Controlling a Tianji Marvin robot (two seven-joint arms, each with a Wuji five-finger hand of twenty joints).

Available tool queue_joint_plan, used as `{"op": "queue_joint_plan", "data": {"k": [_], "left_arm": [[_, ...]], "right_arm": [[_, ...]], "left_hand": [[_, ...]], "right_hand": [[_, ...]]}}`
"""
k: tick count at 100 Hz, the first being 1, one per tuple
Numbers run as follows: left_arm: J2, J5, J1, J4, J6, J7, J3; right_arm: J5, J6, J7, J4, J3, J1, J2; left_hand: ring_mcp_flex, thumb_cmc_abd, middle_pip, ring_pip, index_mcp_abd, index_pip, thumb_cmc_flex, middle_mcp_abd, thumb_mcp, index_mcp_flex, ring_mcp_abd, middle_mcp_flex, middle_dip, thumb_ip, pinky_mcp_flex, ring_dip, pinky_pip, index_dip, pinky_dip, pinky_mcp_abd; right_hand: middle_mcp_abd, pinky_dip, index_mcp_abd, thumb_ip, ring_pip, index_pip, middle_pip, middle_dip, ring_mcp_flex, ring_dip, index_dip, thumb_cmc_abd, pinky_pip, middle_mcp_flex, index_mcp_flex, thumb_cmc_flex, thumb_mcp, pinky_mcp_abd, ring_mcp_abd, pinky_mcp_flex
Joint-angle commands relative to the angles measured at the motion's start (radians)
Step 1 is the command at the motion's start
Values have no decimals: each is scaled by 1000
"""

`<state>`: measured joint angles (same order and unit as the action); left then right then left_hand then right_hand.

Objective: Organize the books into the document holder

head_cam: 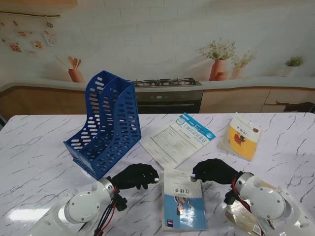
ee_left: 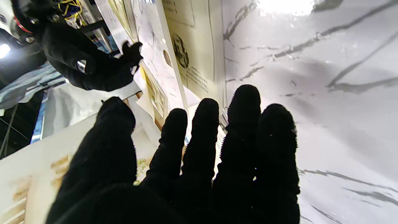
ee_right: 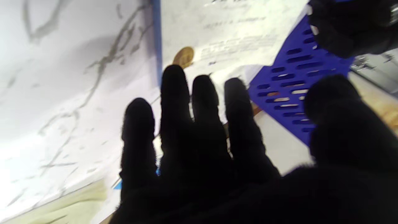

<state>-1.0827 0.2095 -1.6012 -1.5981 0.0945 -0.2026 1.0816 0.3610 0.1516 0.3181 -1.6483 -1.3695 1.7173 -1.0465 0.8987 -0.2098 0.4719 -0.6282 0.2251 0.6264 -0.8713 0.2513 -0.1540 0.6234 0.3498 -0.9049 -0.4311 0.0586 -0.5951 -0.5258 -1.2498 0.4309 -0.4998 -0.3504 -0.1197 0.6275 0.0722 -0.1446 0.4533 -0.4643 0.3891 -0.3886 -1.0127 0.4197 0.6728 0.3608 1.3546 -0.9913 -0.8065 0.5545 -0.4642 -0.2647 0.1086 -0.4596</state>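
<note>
A blue perforated document holder [head_cam: 106, 125] stands upright left of centre, with nothing visible in its slots. Three books lie flat: a white one with a blue band [head_cam: 177, 139] in the middle, a yellow-and-white one [head_cam: 241, 135] at the right, and a white-and-blue one [head_cam: 183, 199] nearest me. My left hand [head_cam: 136, 175] hovers just left of that near book's far corner, fingers apart, holding nothing. My right hand [head_cam: 212, 170] hovers at the book's right far corner, also open. In the left wrist view the left hand [ee_left: 192, 149] has straight fingers; in the right wrist view the right hand [ee_right: 199, 130] points toward the holder [ee_right: 289, 90].
The marble table [head_cam: 44, 147] stretches out to both sides. A cream-coloured object [head_cam: 241, 216] lies under my right forearm near the table's front edge. The wall behind is a printed kitchen backdrop.
</note>
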Motion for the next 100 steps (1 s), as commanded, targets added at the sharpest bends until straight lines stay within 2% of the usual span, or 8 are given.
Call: {"op": "queue_joint_plan", "data": {"k": [1,12,21,28,39,42,63,100], "left_arm": [[-13,-12,1,1,13,-1,1],[-18,-29,11,8,-11,5,-5],[-27,-46,20,18,-31,24,-15],[-33,-60,27,27,-48,37,-23],[-38,-85,41,36,-91,33,-35],[-40,-86,44,37,-105,36,-39],[-47,-110,56,32,-217,33,-60],[-47,-170,90,53,-330,-21,-101]], "right_arm": [[-2,-56,-22,-28,-2,23,-13],[-1,-173,-11,-65,-6,35,-15],[-4,-251,3,-81,-4,36,-14],[-4,-299,11,-87,3,33,-14],[21,-361,43,-98,16,27,-6],[23,-378,50,-101,20,25,-5],[-23,-514,113,-111,47,0,6],[-129,-618,137,-71,97,-32,7]], "left_hand": [[-31,-52,-27,26,36,-80,34,3,26,-37,-15,65,1,-19,-45,3,51,-34,50,70],[-56,-68,-36,58,50,-121,59,15,35,-51,-15,106,4,-16,-78,9,98,-45,102,111],[-64,-73,-37,64,75,-100,69,48,45,-47,3,101,9,-14,-84,11,117,-26,122,115],[-28,-88,-18,46,94,-68,63,45,41,-32,7,62,14,-14,-123,13,99,-4,131,113],[-5,-111,-9,33,141,-65,64,70,25,-41,25,52,27,-15,-168,23,98,1,154,107],[-3,-125,12,14,157,-69,94,79,-33,-44,32,56,60,-9,-181,52,82,-8,207,105],[4,-126,27,-7,225,-96,104,115,-73,-63,50,64,56,-7,-229,50,93,-24,236,104],[16,-119,46,-37,253,-124,99,133,-105,-71,54,74,58,-5,-270,52,96,-43,281,100]], "right_hand": [[-18,33,44,44,33,31,27,-8,-34,19,22,45,73,-1,35,-33,-27,-170,13,-63],[-86,-20,140,38,1,72,39,52,-31,-34,-1,66,84,26,54,-72,-56,-172,42,-106],[-152,-86,214,32,-24,92,48,104,-46,-74,-25,77,78,25,49,-98,-49,-175,74,-151],[-188,-112,255,34,-44,101,58,120,-51,-103,-38,116,65,36,54,-83,-59,-178,84,-152],[-220,-158,297,32,-50,98,69,128,-63,-134,-50,158,45,42,61,-82,-100,-170,92,-192],[-227,-168,307,32,-52,98,72,127,-67,-141,-52,161,39,42,62,-86,-110,-164,95,-205],[-295,-224,377,22,-75,125,76,124,-50,-197,-78,176,22,98,94,-104,-161,-145,123,-251],[-357,-293,435,19,-111,155,108,108,-37,-224,-99,176,-17,171,126,-86,-197,-129,149,-289]]}}
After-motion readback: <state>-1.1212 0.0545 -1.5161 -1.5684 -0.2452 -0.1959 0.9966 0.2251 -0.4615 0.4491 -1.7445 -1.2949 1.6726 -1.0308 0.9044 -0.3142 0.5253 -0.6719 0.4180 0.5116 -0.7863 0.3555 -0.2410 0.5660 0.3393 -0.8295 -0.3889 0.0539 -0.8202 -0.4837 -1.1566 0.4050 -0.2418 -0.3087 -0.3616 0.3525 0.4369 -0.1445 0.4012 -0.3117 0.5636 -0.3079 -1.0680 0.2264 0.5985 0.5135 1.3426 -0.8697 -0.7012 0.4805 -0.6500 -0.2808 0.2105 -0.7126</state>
